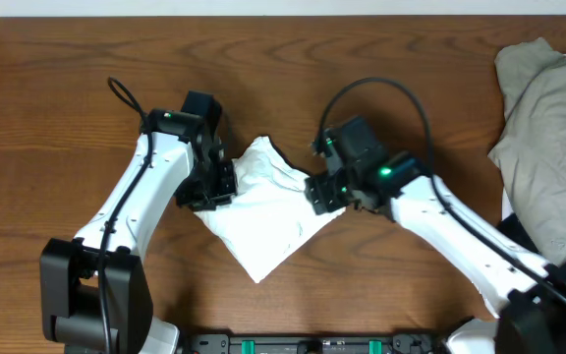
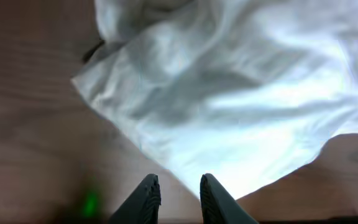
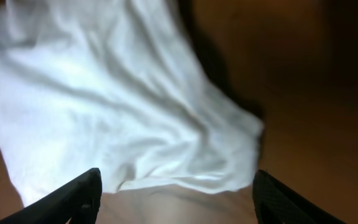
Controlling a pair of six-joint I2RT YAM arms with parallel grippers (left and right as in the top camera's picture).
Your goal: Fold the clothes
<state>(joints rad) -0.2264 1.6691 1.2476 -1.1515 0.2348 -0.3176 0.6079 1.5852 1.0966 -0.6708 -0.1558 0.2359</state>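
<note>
A white T-shirt (image 1: 263, 211), folded and rumpled, lies at the middle of the wooden table (image 1: 67, 79). The left gripper (image 2: 178, 194) is at its left edge with jaws slightly parted, grasping nothing. The right gripper (image 3: 178, 182) is spread wide at its right edge, released. A beige-grey garment (image 1: 548, 138) lies far right.

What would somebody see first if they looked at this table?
A crumpled white T-shirt lies in the middle of the wooden table, bunched into a rough diamond. The left arm and the right arm reach in to its two side corners. A beige-grey garment is heaped at the right edge.
</note>
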